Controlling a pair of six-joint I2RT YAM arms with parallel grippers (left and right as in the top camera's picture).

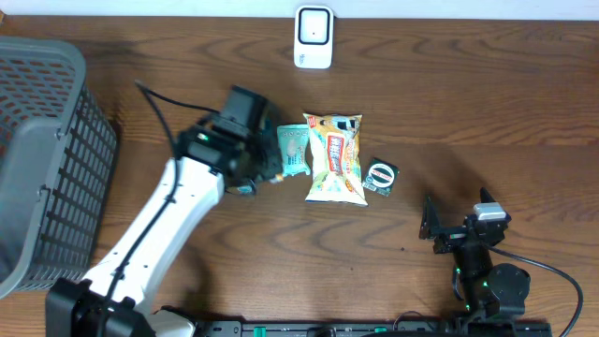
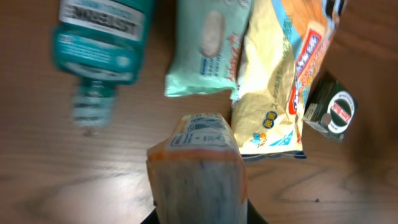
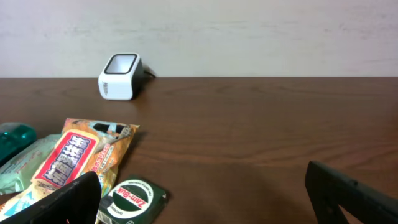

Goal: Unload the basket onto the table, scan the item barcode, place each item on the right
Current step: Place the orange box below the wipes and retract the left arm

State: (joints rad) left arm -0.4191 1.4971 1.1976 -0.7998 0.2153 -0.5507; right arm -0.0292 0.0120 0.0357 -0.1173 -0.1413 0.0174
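My left gripper (image 2: 199,214) is shut on a small packet (image 2: 198,162) with orange edges and a pale printed face, held above the table. In the overhead view the left gripper (image 1: 249,176) hangs just left of the row of items. The white barcode scanner (image 1: 314,37) stands at the far edge, well away from the held packet; in the right wrist view the scanner (image 3: 120,76) sits at the back left. My right gripper (image 1: 453,227) rests at the front right, open and empty, its dark fingers (image 3: 68,202) spread wide.
A teal mouthwash bottle (image 2: 102,43), a mint-green wipes pack (image 1: 294,150), a yellow snack bag (image 1: 334,157) and a green Zam-Buk box (image 1: 381,176) lie mid-table. A grey basket (image 1: 42,159) stands at the left edge.
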